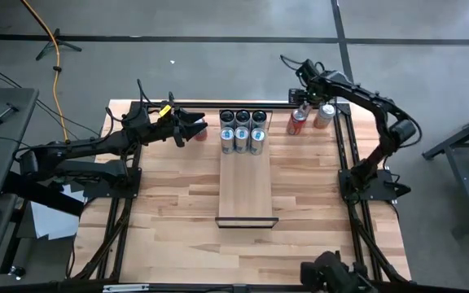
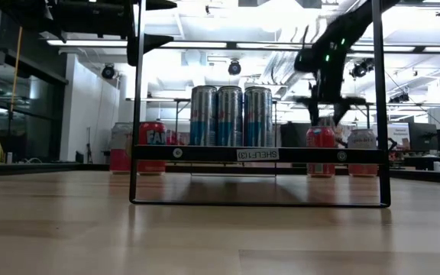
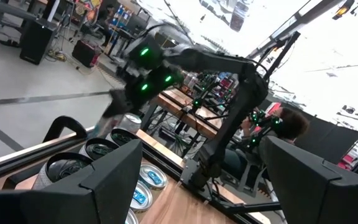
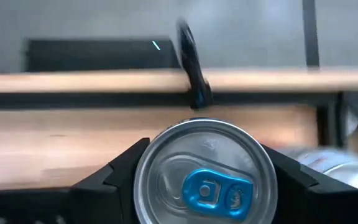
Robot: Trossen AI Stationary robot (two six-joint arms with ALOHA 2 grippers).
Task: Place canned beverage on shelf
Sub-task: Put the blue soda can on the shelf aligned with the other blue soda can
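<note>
The shelf (image 1: 246, 185) lies in the middle of the high view, a long pale plank running from the top centre down toward the middle of the frame, on the wooden counter (image 1: 177, 203). At its upper end stand six cans (image 1: 243, 130) in two rows of three, the front row blue-and-silver, the back row with black tops. In the low view three of them show side by side above the shelf's dark front rail (image 2: 258, 153).

To the right of the shelf, near the upper right of the counter, stand a red can (image 1: 297, 122) and, just beside it, a silver can (image 1: 324, 115). The right claw (image 1: 303, 99) hangs directly over the red can. In the right wrist view its two dark fingers (image 4: 114, 171) sit on either side of a can top with a blue tab (image 4: 205, 177), close against the rim; whether they already press on it I cannot tell. The low view shows this claw (image 2: 326, 103) just above the red can (image 2: 320, 150).

The left claw (image 1: 192, 128) sits at the upper left of the shelf, fingers spread apart and holding nothing. Another red can (image 1: 201, 133) stands just beside it on the counter. In the left wrist view its fingers (image 3: 114, 177) stand wide apart, with can tops (image 3: 98, 149) beyond them
</note>
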